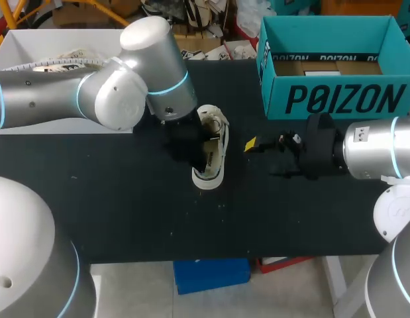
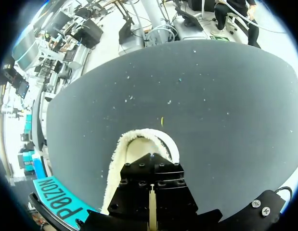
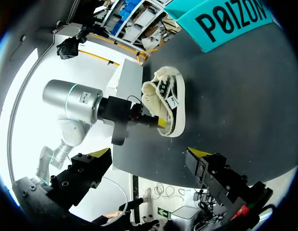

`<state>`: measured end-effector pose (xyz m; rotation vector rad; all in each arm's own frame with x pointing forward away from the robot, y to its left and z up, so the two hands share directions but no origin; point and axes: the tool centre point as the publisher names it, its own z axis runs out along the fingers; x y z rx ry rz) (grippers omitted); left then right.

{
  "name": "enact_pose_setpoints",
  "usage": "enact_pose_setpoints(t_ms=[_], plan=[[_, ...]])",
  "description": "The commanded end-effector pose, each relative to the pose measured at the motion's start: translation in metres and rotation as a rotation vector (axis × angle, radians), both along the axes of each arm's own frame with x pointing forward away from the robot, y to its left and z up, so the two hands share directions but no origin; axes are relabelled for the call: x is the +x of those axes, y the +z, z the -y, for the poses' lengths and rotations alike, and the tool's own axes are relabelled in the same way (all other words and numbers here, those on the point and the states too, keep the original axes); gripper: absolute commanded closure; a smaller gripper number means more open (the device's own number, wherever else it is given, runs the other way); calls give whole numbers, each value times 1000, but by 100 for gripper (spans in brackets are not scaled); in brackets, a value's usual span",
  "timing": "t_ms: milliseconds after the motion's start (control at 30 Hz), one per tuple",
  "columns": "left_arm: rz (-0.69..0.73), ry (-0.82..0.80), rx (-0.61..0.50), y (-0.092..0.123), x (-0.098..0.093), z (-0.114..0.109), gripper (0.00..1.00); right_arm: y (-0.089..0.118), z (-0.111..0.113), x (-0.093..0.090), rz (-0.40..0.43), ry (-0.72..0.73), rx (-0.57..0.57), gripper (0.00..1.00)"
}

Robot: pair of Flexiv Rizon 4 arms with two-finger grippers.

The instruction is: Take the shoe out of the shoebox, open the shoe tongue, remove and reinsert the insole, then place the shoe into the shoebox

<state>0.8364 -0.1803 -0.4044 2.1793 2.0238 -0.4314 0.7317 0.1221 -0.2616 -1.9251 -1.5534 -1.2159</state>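
Silver arms [image 1: 39,99], cyan joint rings [image 1: 177,85], black yellow-tipped right gripper [image 3: 149,153]

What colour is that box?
The box is teal with black lettering, clearest in the head view.

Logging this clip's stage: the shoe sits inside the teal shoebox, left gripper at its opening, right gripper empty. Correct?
No: the shoe lies on the table, outside the teal shoebox, as the head view shows. Left gripper at its opening, right gripper empty.

The teal shoebox [image 1: 337,99] stands upright and open, with brown card showing inside. The cream shoe [image 1: 218,149], white-soled with black trim, lies outside, just left of the shoebox's front.
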Motion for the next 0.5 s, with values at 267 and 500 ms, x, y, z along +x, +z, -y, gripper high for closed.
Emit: enact_pose_setpoints(t_ms=[267, 500], plan=[[0, -14, 41, -16, 8, 14, 100, 0, 0, 0, -1, 1, -1, 0], [-7, -8, 23, -5, 6, 17, 100, 0, 0, 0, -1, 1, -1, 0]])
